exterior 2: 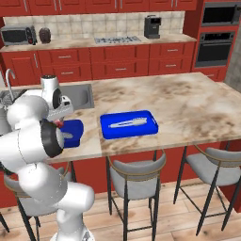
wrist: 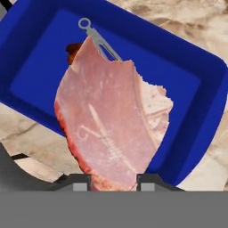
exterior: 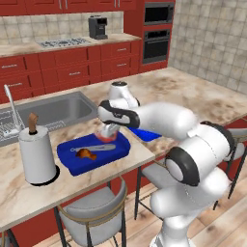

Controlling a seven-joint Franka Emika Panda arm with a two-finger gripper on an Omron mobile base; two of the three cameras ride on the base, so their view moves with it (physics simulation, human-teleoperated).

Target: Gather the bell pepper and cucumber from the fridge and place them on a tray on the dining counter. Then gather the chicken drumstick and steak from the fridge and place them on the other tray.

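The gripper [wrist: 113,182] pinches the steak [wrist: 111,120] by one edge, fingers pressed onto its sides, and holds it just above the near tray [exterior: 72,161] on the dining counter [exterior: 29,198]. The main risk, as I judge it, is a release while the slab hangs off-centre: it could land across the tray's rim or flop onto the drumstick [exterior: 87,154] and the metal tongs [exterior: 94,148] already lying in the tray. Held by so thin an edge, it could also slip out early. The steak is a flat pinkish-red slab with a paler fatty edge and faint white marbling. The other tray [exterior 2: 128,124] lies beside the first, with its own tongs in it.
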